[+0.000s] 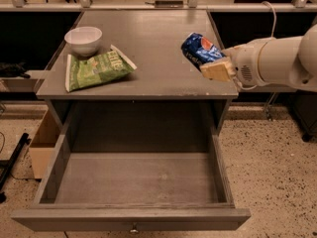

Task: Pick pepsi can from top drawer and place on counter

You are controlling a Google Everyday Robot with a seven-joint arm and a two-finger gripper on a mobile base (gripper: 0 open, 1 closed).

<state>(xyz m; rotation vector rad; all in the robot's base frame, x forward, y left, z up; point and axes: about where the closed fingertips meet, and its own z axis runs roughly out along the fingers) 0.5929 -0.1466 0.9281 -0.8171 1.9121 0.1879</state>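
The pepsi can [200, 48] is pinched at its lower end by the gripper [214, 67], which is reached in from the right. The can is held tilted over the right part of the counter [153, 48]; whether it touches the surface cannot be told. A red-white-blue round logo is seen on its blue side. White lettering on the green bag [96, 69], beside the white bowl [83, 38], is only partly readable. The top drawer [138, 180] is pulled open below.

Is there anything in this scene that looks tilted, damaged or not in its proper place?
The pepsi can is tilted, not upright, gripped by the claw over the right side of the counter. The top drawer stands pulled out. The white bowl and green bag look normal.
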